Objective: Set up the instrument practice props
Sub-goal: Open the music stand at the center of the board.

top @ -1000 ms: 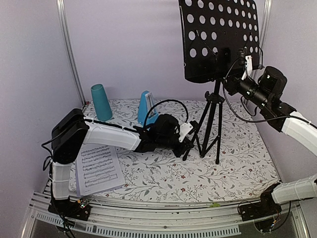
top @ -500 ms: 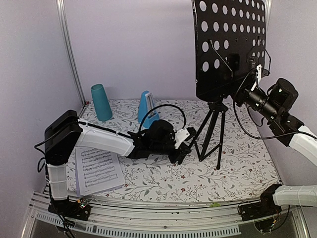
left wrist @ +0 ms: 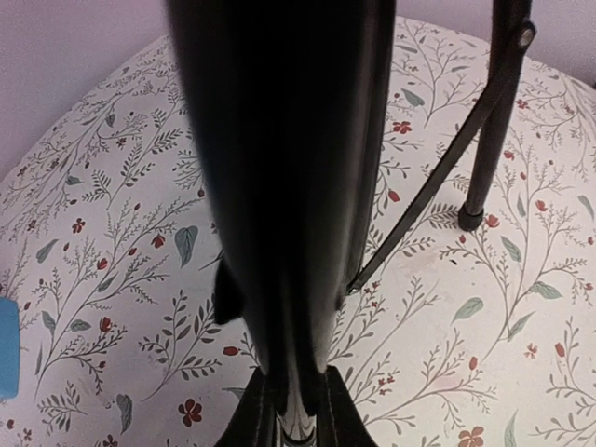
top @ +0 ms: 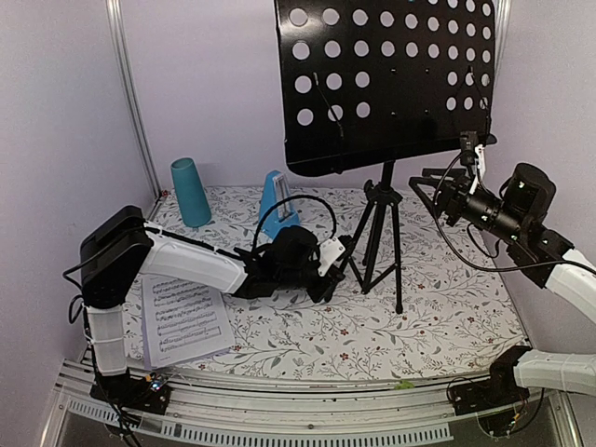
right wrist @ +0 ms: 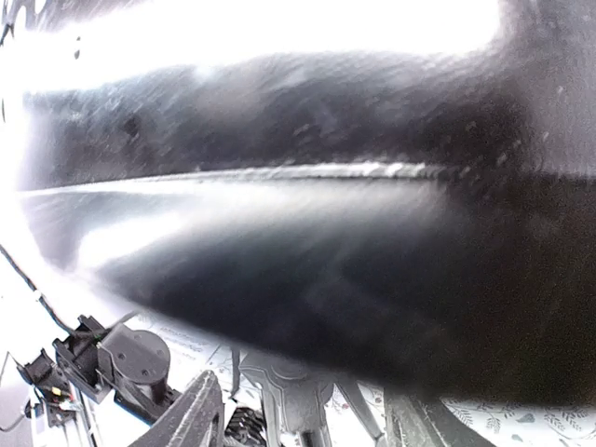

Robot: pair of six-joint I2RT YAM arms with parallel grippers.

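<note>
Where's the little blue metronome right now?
In the top view the metronome stands at the back of the table, left of centre, between the teal cup and the music stand.

1 tall teal cup (top: 191, 192) stands upright near the far left corner of the table (top: 447, 317). The tabletop is white, printed with leafy sprigs and small red flowers.

Both arms share one build: the left arm (top: 196, 264) and the right arm (top: 570, 279) have smooth white link shells set between boxy black joint housings. A thin black cable (top: 307, 196) arcs over the left wrist, and more run along the right forearm. The left hand (top: 337, 268) carries a white plate. The black bases (top: 140, 389) at the tabletop's (top: 447, 317) near edge show small coloured wires.
</note>
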